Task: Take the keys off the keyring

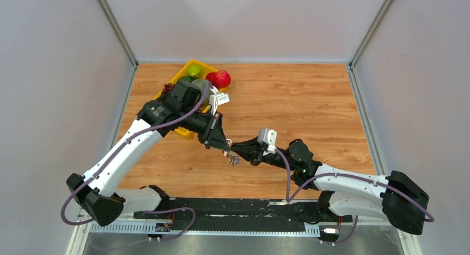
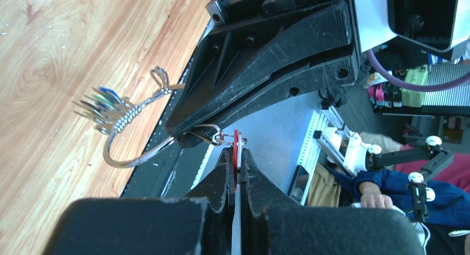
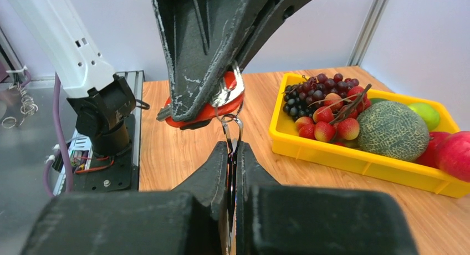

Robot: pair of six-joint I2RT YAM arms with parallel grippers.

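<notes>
Left jaws: pinched tight on a red tag (image 2: 236,147). Right jaws: pinched tight on the keyring (image 2: 122,166) wire. Bunched on that ring, out past the right jaws' tip, above the desk (image 2: 55,55): the keys (image 2: 102,106).

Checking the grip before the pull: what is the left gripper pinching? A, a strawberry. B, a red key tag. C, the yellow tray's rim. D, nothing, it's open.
B: in the left wrist view the left gripper is shut on the red key tag, whose edge shows between the fingertips.
</notes>
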